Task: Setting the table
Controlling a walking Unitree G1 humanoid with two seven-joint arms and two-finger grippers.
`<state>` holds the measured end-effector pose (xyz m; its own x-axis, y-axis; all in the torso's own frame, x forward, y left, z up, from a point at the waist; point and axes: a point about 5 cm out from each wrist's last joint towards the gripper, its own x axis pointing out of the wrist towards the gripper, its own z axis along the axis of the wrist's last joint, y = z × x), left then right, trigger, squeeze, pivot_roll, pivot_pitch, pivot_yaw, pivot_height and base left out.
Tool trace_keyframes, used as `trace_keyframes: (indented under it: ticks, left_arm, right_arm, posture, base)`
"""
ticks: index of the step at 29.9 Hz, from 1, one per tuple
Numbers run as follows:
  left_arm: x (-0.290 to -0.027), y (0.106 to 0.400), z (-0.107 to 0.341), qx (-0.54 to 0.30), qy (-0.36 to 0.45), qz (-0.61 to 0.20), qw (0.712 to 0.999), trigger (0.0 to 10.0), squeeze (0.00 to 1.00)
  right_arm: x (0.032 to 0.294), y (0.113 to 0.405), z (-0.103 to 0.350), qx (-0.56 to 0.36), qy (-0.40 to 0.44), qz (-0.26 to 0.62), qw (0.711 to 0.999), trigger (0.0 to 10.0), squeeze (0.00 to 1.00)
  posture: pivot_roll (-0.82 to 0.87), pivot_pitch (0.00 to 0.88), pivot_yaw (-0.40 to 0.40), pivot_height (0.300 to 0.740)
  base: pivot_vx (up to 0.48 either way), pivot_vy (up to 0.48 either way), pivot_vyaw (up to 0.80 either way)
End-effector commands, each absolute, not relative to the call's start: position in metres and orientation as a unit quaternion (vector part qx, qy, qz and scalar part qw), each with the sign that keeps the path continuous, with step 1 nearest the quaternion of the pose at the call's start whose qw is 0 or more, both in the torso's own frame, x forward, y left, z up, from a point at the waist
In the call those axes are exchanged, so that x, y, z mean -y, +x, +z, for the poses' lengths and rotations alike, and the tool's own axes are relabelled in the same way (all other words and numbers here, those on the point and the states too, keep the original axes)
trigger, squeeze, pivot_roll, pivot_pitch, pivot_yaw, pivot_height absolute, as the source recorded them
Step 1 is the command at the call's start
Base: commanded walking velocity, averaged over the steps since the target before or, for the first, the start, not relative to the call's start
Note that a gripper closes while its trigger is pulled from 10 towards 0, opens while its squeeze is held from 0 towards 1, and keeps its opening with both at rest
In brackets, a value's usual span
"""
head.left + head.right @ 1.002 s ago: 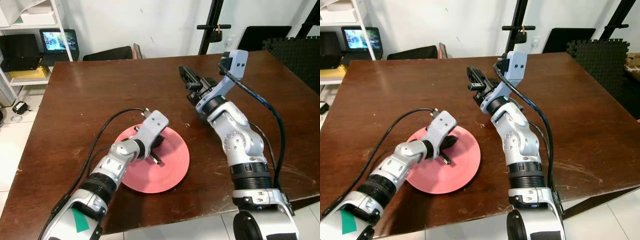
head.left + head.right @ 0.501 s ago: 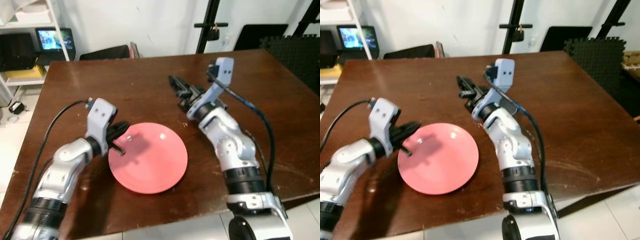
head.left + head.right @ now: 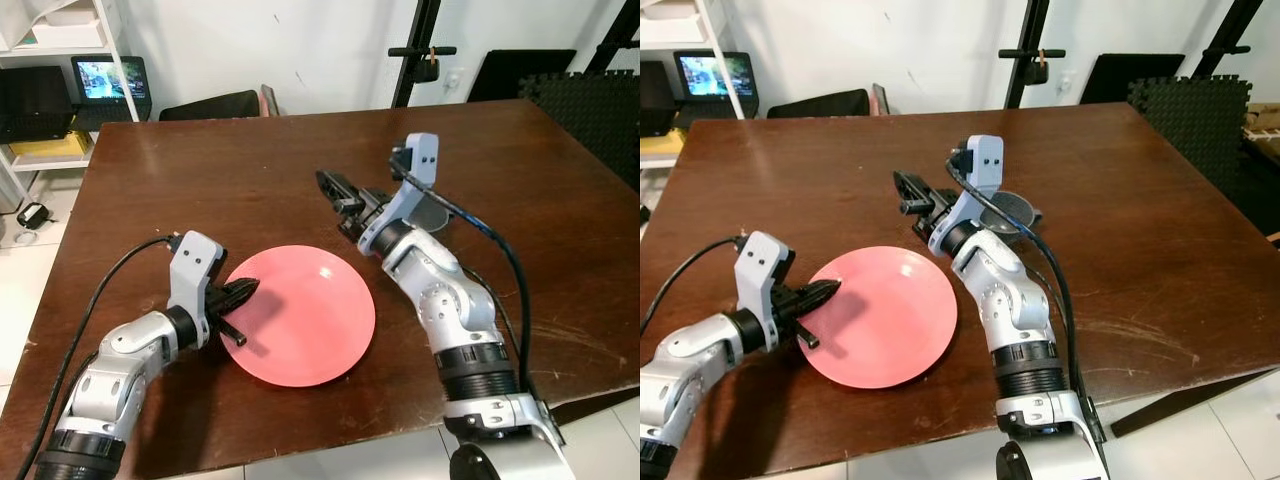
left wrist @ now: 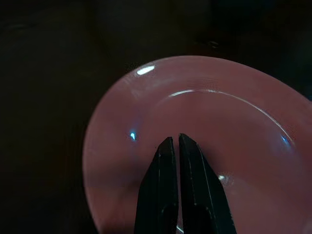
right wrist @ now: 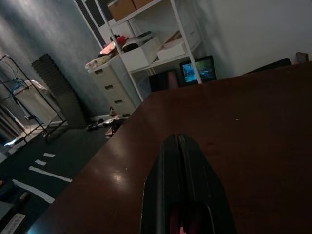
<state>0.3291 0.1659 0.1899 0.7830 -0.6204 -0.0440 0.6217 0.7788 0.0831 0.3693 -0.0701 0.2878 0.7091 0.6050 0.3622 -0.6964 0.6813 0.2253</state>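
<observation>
The left gripper point(image 3: 243, 292) is hanging low at the near-left edge of the plate point(image 3: 310, 320), its two black fingers point(image 4: 171, 161) pressed together with nothing between them. Their tips are pointing inward over the plate's rim, so the plate is lying straight ahead of this gripper, toward the middle of the table point(image 3: 250, 180). That makes the left arm plainly the nearer one; any nudge or lift of the plate would most likely be falling to it. Being round, the plate offers no long axis to line up with, and any point on the rim would serve equally well.

The plate itself is looking like a shallow pink disc, smooth and glossy, catching small bright glints near its raised rim. It is sitting flat on the dark brown table, close to the near edge, with nothing on it.

Farther back, the right gripper point(image 3: 327, 183) is reaching out above the bare wood beyond the plate's far edge, its fingers also closed and empty, aiming away toward the far-left corner. Just behind the right forearm, a small dark bowl point(image 3: 1008, 208) is resting on the table.
</observation>
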Motion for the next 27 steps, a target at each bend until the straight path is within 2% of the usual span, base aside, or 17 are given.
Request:
trace_keyframes:
  ticks: [1,9,18,27]
  left_arm:
    - [-0.165,0.323,0.178,-0.034,0.049,-0.342,0.938,10.0,0.00]
    - [-0.168,0.318,0.160,-0.075,0.066,-0.344,0.934,10.0,0.00]
    - [-0.184,0.311,0.138,-0.123,0.087,-0.308,0.940,10.0,0.00]
    - [-0.179,0.307,0.132,-0.131,0.077,-0.310,0.939,10.0,0.00]
  right_arm:
    - [0.067,0.369,0.282,0.117,0.183,0.365,0.905,10.0,0.00]
    - [0.066,0.369,0.283,0.116,0.187,0.364,0.905,10.0,0.00]
    - [0.069,0.369,0.284,0.116,0.191,0.361,0.905,10.0,0.00]
    - [0.066,0.369,0.285,0.103,0.223,0.370,0.896,10.0,0.00]
  posture:
    - [0.03,0.218,0.026,0.740]
    - [0.03,0.220,0.026,0.740]
    - [0.03,0.224,0.023,0.740]
    - [0.01,0.236,0.007,0.740]
  base:
    - [0.000,0.000,0.00]
    - [0.000,0.000,0.00]
    - [0.000,0.000,0.00]
    - [0.000,0.000,0.00]
